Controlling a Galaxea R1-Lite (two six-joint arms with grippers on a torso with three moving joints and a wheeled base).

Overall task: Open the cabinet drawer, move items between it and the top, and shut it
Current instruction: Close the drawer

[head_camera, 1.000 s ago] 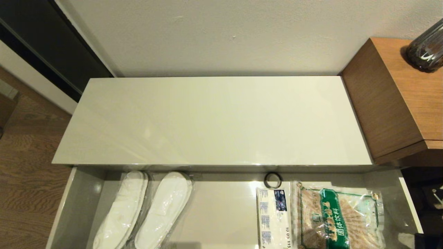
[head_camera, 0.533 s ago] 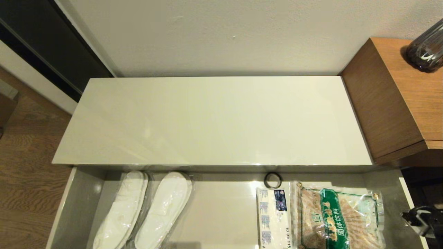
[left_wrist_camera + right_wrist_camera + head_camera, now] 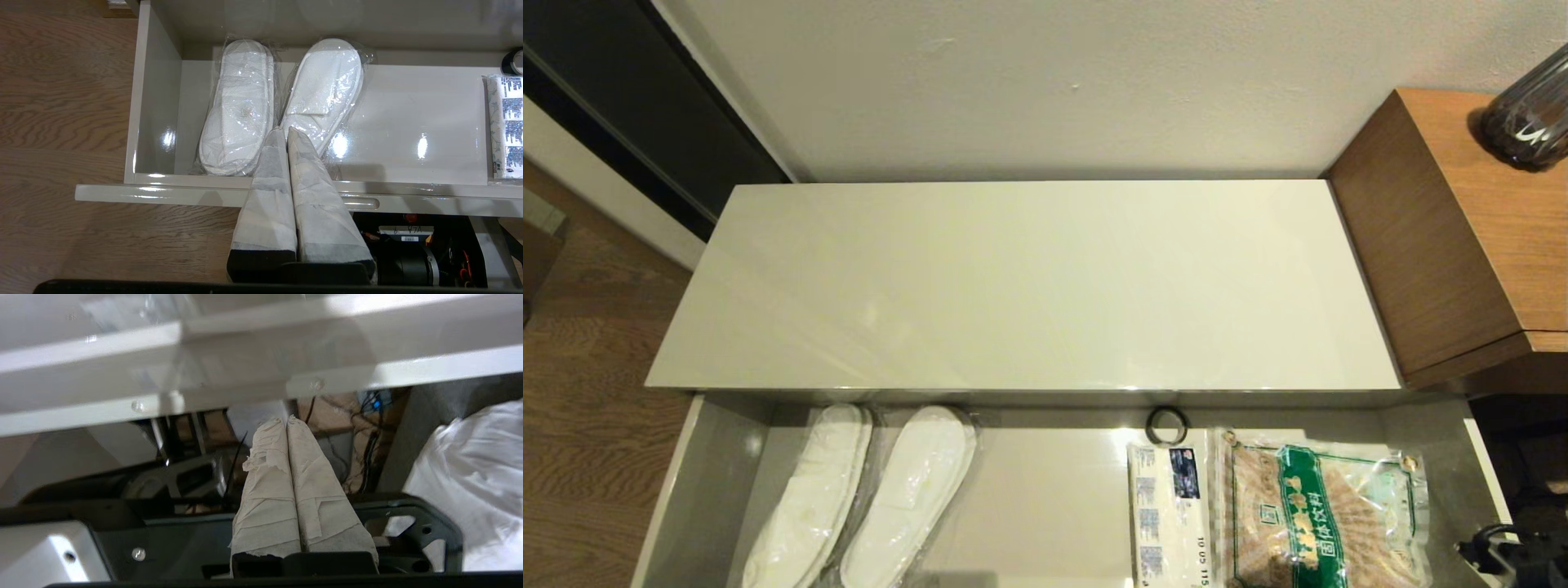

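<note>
— Where's the drawer [image 3: 1045, 498]?
— Pulled open below the glossy cream top [image 3: 1025, 286].
— And the packets?
— Flat inside, at its right: white packet [image 3: 1172, 514] just beside the clear green-labelled packet [image 3: 1327, 514].

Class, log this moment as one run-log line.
drawer: open | white packet, green-label packet: inside | top: bare | left gripper: shut, over slippers | right gripper: shut, empty

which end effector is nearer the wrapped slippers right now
Left. The left end effector is shut, its tips over the slippers in the open drawer. The right end effector, also shut, sits low outside the drawer's right front corner.
</note>
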